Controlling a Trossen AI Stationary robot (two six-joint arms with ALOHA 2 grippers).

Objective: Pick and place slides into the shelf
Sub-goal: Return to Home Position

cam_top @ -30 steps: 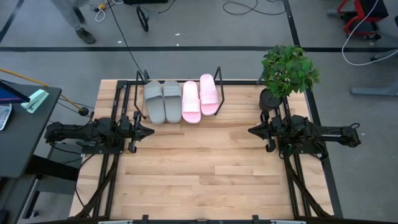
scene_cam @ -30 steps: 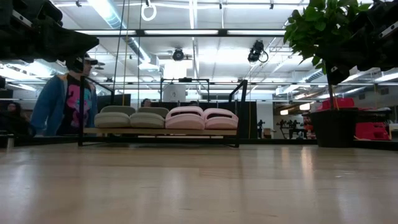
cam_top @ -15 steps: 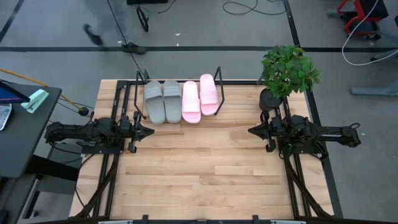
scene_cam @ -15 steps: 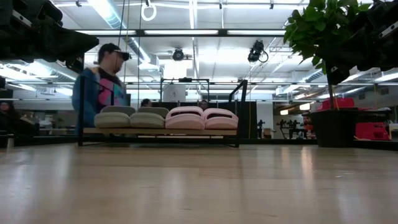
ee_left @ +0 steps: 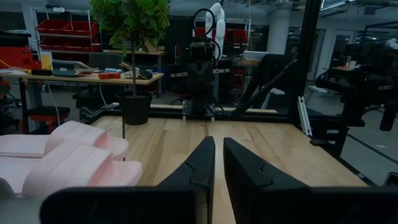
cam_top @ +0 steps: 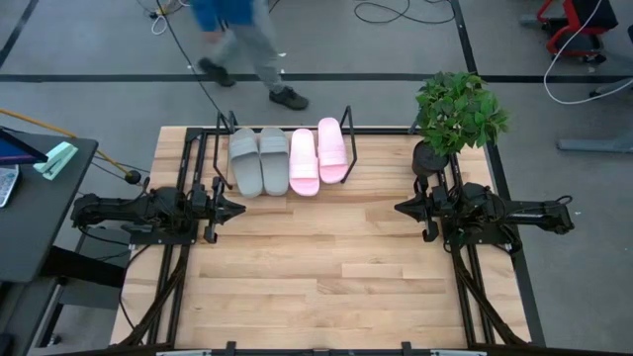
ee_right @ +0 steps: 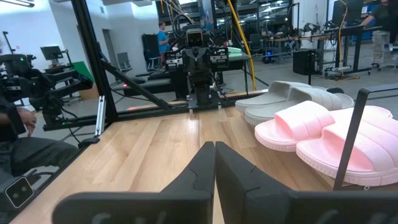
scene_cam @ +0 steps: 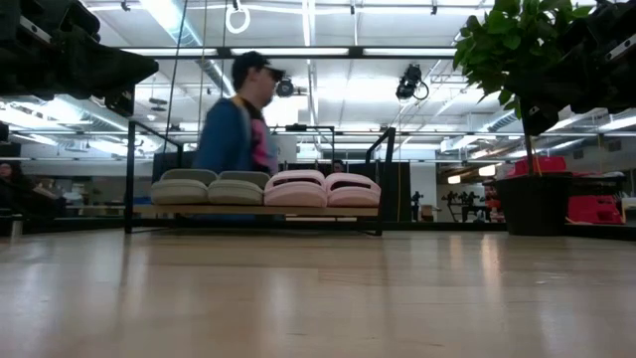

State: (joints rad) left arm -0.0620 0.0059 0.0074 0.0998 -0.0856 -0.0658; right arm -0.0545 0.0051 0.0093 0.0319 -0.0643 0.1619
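Observation:
Two grey slides (cam_top: 257, 160) and two pale pink slides (cam_top: 318, 156) lie side by side, soles down, on the low black wire shelf (scene_cam: 253, 211) at the table's far side. The shelf's looped ends (cam_top: 348, 121) stand upright on either side of them. My left gripper (cam_top: 240, 208) is parked at the table's left edge, pointing level toward the right. Its fingers (ee_left: 217, 142) are shut to a thin slit with nothing between them. My right gripper (cam_top: 399, 208) is parked at the right edge, pointing left, and is shut (ee_right: 214, 145) on nothing.
A potted plant (cam_top: 457, 114) stands at the table's far right corner, just behind the right arm. A person (cam_top: 242, 40) walks on the floor beyond the far edge. A black desk (cam_top: 30, 208) stands left of the table. Bare wooden tabletop (cam_top: 326, 277) lies between the arms.
Both arms and all the slides have kept still. The person beyond the table's far edge has walked from the left toward the right behind the shelf.

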